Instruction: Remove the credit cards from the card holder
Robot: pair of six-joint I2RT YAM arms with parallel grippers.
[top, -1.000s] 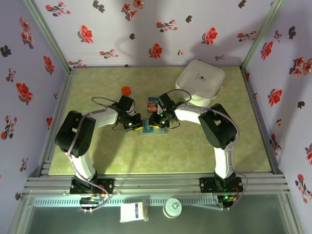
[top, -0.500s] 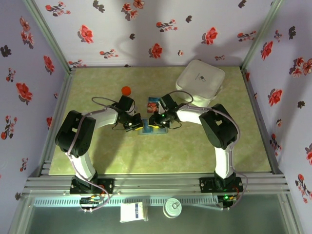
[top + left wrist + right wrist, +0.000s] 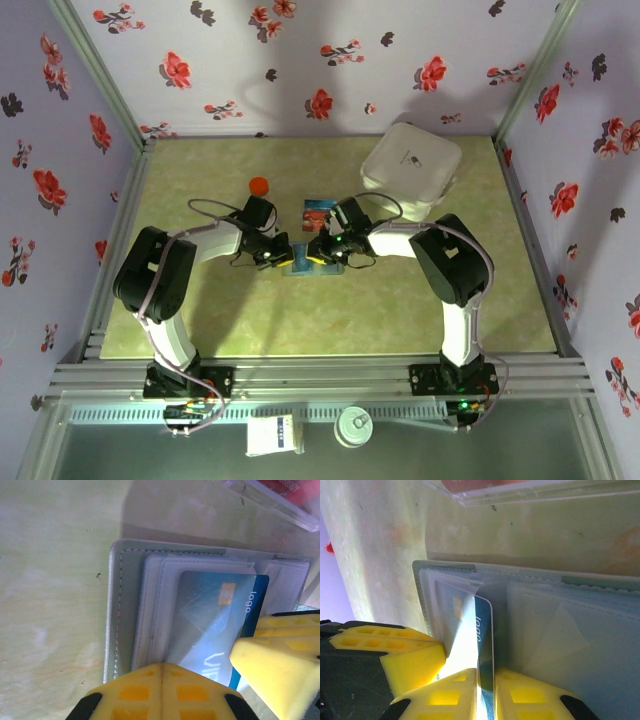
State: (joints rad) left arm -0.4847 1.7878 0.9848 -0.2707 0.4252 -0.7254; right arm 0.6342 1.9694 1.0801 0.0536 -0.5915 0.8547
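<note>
My right gripper (image 3: 485, 695) is closing on the edge of the blue card (image 3: 485, 630). The card sits partly in its pocket, so I can slide it out. My left gripper (image 3: 161, 690) is closed and presses on the holder (image 3: 125, 610) at its 9 o'clock side, I think to stop it sliding. The holder lies open between both grippers, with a clear box (image 3: 315, 212) at its 12 o'clock.

My left pincer (image 3: 279, 256): tips down on the left end of the card holder (image 3: 301, 268).
My right pincer (image 3: 322, 252): tips down on the same holder, just beside my left pincer.
Card holder: flat on the table (image 3: 300, 325) under both pincers, its blue edge showing between them.
Clear box (image 3: 316, 212): just beyond my right pincer, red and blue inside.
Orange cap (image 3: 259, 185): beyond my left pincer, apart.
White case (image 3: 410, 165): beyond my right pincer, off to its right.
</note>
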